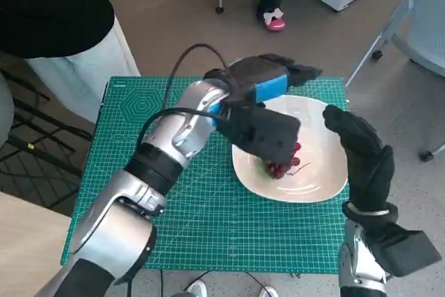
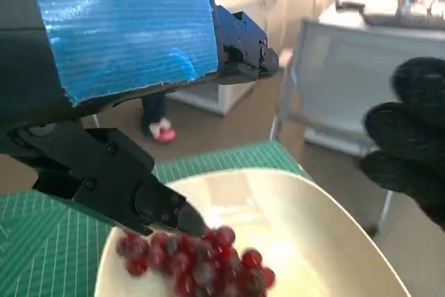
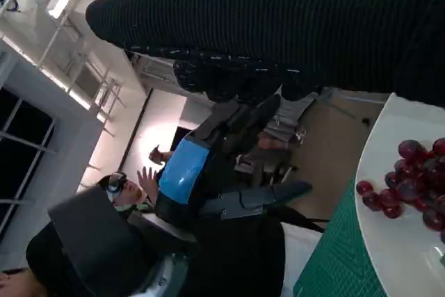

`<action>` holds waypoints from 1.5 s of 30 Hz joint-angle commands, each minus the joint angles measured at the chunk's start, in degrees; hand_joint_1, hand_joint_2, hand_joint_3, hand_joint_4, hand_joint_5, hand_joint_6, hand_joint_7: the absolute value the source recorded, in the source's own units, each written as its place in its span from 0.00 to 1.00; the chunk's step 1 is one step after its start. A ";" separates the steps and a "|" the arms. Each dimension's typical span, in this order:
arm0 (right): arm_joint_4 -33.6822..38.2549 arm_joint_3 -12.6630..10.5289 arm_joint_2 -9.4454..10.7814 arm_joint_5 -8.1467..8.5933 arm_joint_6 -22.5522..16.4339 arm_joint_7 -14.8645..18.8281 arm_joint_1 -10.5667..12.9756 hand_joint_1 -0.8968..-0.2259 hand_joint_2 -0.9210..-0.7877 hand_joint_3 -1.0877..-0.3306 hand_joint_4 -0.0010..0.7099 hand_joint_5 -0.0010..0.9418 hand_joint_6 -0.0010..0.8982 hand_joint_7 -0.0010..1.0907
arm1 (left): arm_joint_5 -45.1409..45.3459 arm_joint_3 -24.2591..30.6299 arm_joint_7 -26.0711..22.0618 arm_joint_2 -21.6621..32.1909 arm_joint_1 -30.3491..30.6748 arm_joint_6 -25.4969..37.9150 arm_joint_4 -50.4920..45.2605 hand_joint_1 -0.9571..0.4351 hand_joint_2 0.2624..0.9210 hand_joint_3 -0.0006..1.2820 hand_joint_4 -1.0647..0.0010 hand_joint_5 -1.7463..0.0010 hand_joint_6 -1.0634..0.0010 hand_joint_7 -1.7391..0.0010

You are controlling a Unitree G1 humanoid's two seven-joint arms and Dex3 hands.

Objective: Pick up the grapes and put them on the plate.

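Grapes: a red bunch [image 1: 284, 165] lying on the plate, toward its left half; in the left wrist view the berries [image 2: 201, 262] sit in the near part of the dish, and in the right wrist view [image 3: 410, 186] they rest on the white surface close to its rim.
Plate: white, shallow [image 1: 327, 172], on the right part of the mat, its right edge close to the mat's edge.
Left hand: black with blue tape [image 1: 261, 113], over the plate's left half, directly above the grapes; its fingers are open, well clear of the bunch, holding nothing.
Right hand: black knitted glove [image 1: 361, 151], at the plate's right rim, fingers loosely apart, holding nothing.
Mat: green cutting mat with a grid [image 1: 181, 213], covering the small table.
Person: dark top and pale trousers [image 1: 62, 26], standing at the far left beside the table.
Far floor: a pink shoe [image 1: 274, 19] beyond the table.
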 commanded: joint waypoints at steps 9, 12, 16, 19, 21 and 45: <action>1.87 0.72 0.30 0.12 -0.37 1.16 0.03 0.45 0.00 0.28 0.53 0.00 0.18 0.17 | -2.89 4.00 5.12 5.37 5.81 -5.19 -3.36 0.42 0.98 0.01 0.76 0.99 0.68 0.98; 2.11 0.84 0.28 0.25 -0.36 1.38 -0.19 0.44 0.00 0.28 0.53 0.00 0.18 0.17 | -4.60 6.40 8.22 6.89 8.39 -8.01 -4.51 0.42 0.99 0.01 0.73 0.99 0.66 0.98; 2.27 0.99 0.27 0.26 -0.34 1.63 -0.45 0.44 0.00 0.28 0.52 0.00 0.18 0.17 | -9.28 11.07 10.73 9.19 13.29 -13.49 -6.19 0.42 1.00 0.02 0.68 0.98 0.62 0.97; 2.24 1.10 0.27 0.03 -0.24 1.56 -0.67 0.43 0.00 0.28 0.52 0.00 0.18 0.17 | -15.28 15.39 9.37 10.61 17.48 -18.07 -6.65 0.42 1.00 0.04 0.66 0.99 0.60 0.98; 2.07 1.17 0.29 -0.07 -0.09 1.46 -0.72 0.43 0.00 0.28 0.52 0.00 0.18 0.17 | -19.65 17.98 7.10 11.05 19.71 -20.68 -6.19 0.40 1.00 0.05 0.67 0.99 0.60 0.98; 0.59 2.52 0.35 0.31 2.81 1.99 -1.51 0.41 0.00 0.27 0.51 0.00 0.16 0.18 | -62.64 40.86 -31.65 3.39 35.34 -15.64 -7.10 0.42 1.00 0.08 0.80 0.99 0.72 0.99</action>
